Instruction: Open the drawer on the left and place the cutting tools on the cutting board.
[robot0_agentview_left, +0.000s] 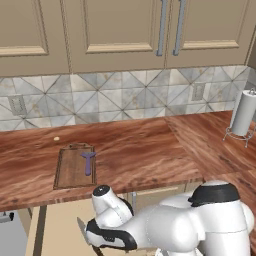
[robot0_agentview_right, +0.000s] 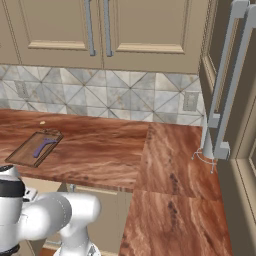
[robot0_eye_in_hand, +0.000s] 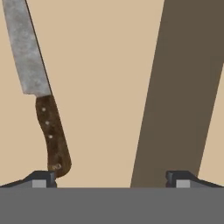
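Gripper (robot0_eye_in_hand: 111, 178) wide open, holding nothing — it sits low inside the open drawer (robot0_agentview_left: 57, 220), below the counter's (robot0_agentview_left: 150, 150) near edge. In hand view the knife (robot0_eye_in_hand: 41, 94) lies flat on the drawer's beige floor, blade pointing away, brown riveted handle end just beside one fingertip (robot0_eye_in_hand: 40, 179); can't tell if touching. Other fingertip well apart, by a dark shadow band. Peeler (robot0_agentview_left: 88, 161) already on the board (robot0_agentview_left: 67, 170), which lies on the counter's left part, near the front edge. Paper-towel roll (robot0_agentview_left: 244, 114) far right.
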